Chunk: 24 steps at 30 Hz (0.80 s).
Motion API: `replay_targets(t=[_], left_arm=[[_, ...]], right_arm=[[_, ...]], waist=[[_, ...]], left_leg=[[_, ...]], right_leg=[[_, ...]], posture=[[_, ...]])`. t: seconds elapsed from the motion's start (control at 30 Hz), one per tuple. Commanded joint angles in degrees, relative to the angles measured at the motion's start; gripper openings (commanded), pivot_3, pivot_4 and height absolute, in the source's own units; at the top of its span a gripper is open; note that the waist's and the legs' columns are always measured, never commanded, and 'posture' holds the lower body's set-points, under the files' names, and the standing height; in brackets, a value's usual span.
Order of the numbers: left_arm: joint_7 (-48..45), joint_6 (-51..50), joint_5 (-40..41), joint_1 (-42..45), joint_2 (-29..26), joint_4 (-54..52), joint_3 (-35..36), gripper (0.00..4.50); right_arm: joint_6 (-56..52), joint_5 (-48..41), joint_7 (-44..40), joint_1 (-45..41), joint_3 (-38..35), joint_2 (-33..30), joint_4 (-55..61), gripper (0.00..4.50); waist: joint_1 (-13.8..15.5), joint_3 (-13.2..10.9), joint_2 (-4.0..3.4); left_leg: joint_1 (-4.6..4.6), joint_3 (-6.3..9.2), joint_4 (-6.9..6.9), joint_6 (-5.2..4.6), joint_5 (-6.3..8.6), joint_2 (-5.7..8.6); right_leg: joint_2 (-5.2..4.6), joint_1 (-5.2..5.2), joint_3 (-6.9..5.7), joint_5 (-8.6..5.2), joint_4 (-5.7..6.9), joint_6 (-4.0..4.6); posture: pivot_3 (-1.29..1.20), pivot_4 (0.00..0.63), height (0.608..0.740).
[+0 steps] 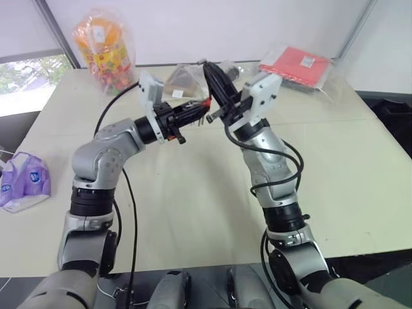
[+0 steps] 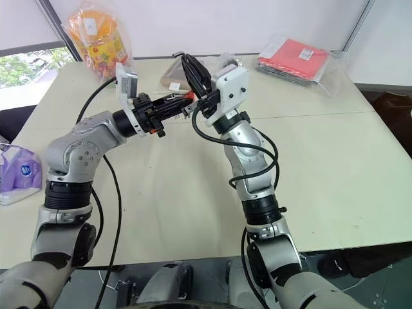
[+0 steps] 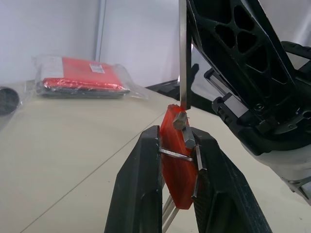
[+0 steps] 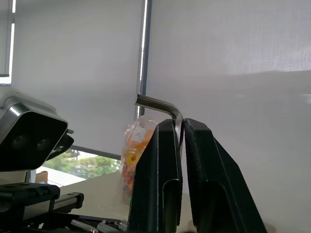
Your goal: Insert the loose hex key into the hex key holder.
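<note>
1. Nearest the head camera, both arms rise from the bottom of the frame and meet above the middle of the tabletop [image 1: 193,212], just above frame centre.
2. The left pincer [image 3: 177,145] is clenched on the hex key holder [image 3: 176,160], an orange-red block held off the tabletop with short dark keys protruding from it; in the head view it shows as a red speck at the fingertips, just above centre.
3. The right pincer [image 4: 181,127] is clamped tight on the loose hex key [image 4: 158,104], gripping its long shaft so that the bent end sticks out above the fingertips.
4. In the left wrist view the key's straight shaft [image 3: 182,58] comes down from the top of the frame and its tip sits at the holder's upper edge, beside the stored keys; whether it has entered a slot cannot be told.
5. Judged risks: the tip may be off the slot, so pushing would skid it along the plastic or jam it against a neighbouring key. The thin shaft could pivot in the right pincer under side load. The holder could twist or slip in the left pincer if the push is not along the slot.
6. Farther back lie a purple packet [image 1: 22,180] at the left edge, an orange snack bag [image 1: 103,48] at upper left and a red packet in clear wrap [image 1: 299,64] at upper right.
</note>
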<state>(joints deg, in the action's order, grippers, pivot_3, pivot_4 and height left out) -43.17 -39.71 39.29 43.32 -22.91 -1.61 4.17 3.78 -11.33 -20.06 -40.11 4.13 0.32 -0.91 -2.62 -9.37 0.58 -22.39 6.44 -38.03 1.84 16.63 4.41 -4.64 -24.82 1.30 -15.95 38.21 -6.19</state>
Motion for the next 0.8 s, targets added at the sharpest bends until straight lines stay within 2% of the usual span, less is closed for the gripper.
replay_targets(t=[0.03,0.8], left_arm=[[0.32,0.12,1.36,1.01,-0.01,-3.17,1.52,0.26],[2.26,-1.21,3.36,2.04,1.21,-2.63,3.30,0.26]], right_arm=[[1.20,0.00,0.32,-1.91,-0.09,0.59,0.59,0.04],[1.34,0.32,0.67,-0.70,0.70,0.84,1.26,0.04]], waist=[[0.00,0.00,0.00],[0.00,0.00,0.00]], left_leg=[[0.00,0.00,0.00,0.00,0.00,0.00],[0.00,0.00,0.00,0.00,0.00,0.00]], right_leg=[[0.00,0.00,0.00,0.00,0.00,0.00],[0.00,0.00,0.00,0.00,0.00,0.00]], posture=[[0.00,0.150,0.740],[0.00,0.150,0.740]])
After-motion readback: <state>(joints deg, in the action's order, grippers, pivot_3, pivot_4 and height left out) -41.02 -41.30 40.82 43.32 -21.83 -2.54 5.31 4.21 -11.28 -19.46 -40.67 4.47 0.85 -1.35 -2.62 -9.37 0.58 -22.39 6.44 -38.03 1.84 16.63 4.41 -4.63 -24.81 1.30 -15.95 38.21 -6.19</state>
